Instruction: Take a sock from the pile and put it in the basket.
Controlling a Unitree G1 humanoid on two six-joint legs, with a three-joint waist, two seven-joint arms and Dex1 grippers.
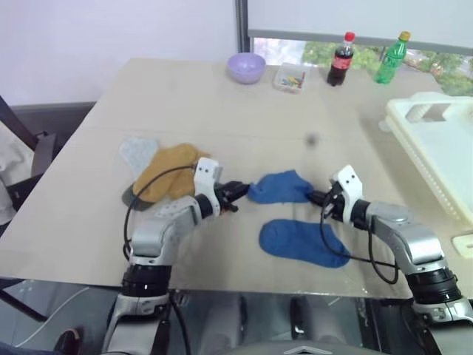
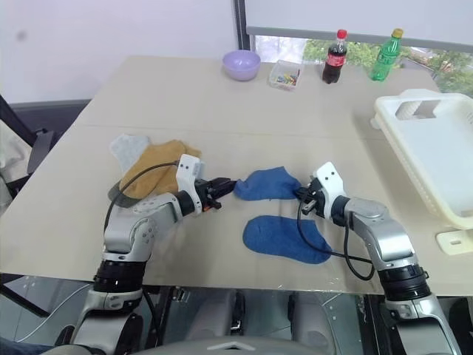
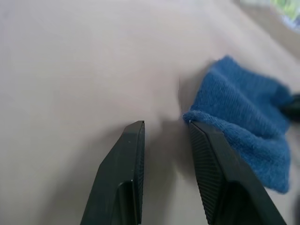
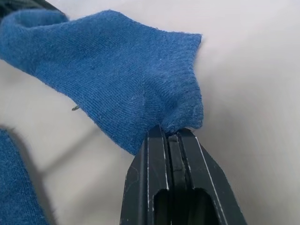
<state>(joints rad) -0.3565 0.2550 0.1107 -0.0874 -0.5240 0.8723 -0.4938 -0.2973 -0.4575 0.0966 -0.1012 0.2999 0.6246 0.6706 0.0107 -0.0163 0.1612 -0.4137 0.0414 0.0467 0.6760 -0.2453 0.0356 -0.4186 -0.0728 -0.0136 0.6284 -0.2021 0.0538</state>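
A royal blue sock (image 1: pixel 281 186) lies bunched on the table between my two grippers. My right gripper (image 1: pixel 316 197) is shut on its right end; the right wrist view shows the fabric pinched at the fingertips (image 4: pixel 169 136). My left gripper (image 3: pixel 166 129) is open at the sock's left end, with the sock's edge (image 3: pixel 234 117) against one finger and nothing between the fingers. A second blue sock (image 1: pixel 301 240) lies flat just in front. The pile (image 1: pixel 168 171), mustard-yellow over pale grey and dark grey socks, sits left of my left arm. The white basket (image 1: pixel 443 148) stands at the table's right edge.
At the table's far side stand a lilac bowl (image 1: pixel 245 66), a small clear box (image 1: pixel 290 78), a cola bottle (image 1: pixel 341 59) and a green bottle (image 1: pixel 392 58). A chair (image 1: pixel 22 166) is off the table's left edge.
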